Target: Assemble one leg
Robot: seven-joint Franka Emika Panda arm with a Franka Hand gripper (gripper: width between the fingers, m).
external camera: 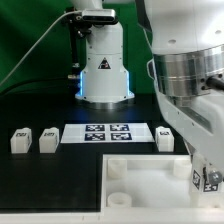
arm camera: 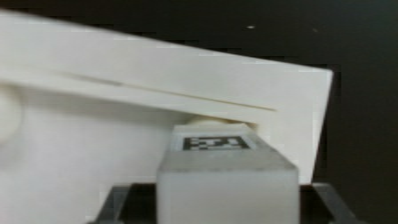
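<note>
My gripper (arm camera: 226, 203) is shut on a leg (arm camera: 222, 170), a small white block with a black-and-white tag (arm camera: 217, 143) on its face. Dark fingers (arm camera: 135, 200) flank it on both sides. The leg's far end is at a corner of the large white panel (arm camera: 160, 85); I cannot tell whether they touch. In the exterior view the gripper (external camera: 206, 180) is low over the panel's (external camera: 150, 195) right edge, with the held leg's tag (external camera: 212, 181) showing. Three more legs stand on the table: two on the exterior view's left (external camera: 20, 140) (external camera: 48, 140) and one to the right (external camera: 166, 138).
The marker board (external camera: 107, 133) lies flat between the loose legs. The robot base (external camera: 104, 70) stands behind it. The arm's big white links (external camera: 190, 70) fill the exterior view's right. A raised socket (external camera: 118, 168) sits at the panel's near-left corner.
</note>
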